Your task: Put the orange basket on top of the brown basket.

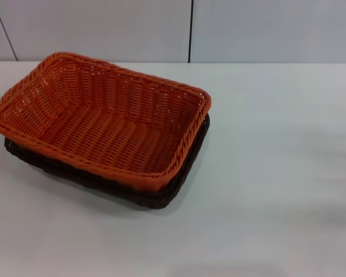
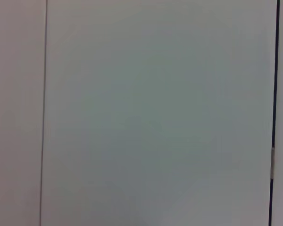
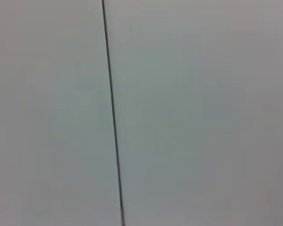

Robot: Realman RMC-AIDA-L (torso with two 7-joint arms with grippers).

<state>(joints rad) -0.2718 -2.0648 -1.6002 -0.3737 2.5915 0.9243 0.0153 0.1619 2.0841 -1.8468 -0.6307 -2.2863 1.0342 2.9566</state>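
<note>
The orange basket sits nested on top of the brown basket on the white table, left of centre in the head view. Only the brown basket's dark rim and side show beneath it, along the front and right. The orange basket is empty. Neither gripper shows in any view. Both wrist views show only pale panels with dark seams.
The white table stretches to the right and front of the baskets. A pale panelled wall with a dark vertical seam stands behind the table.
</note>
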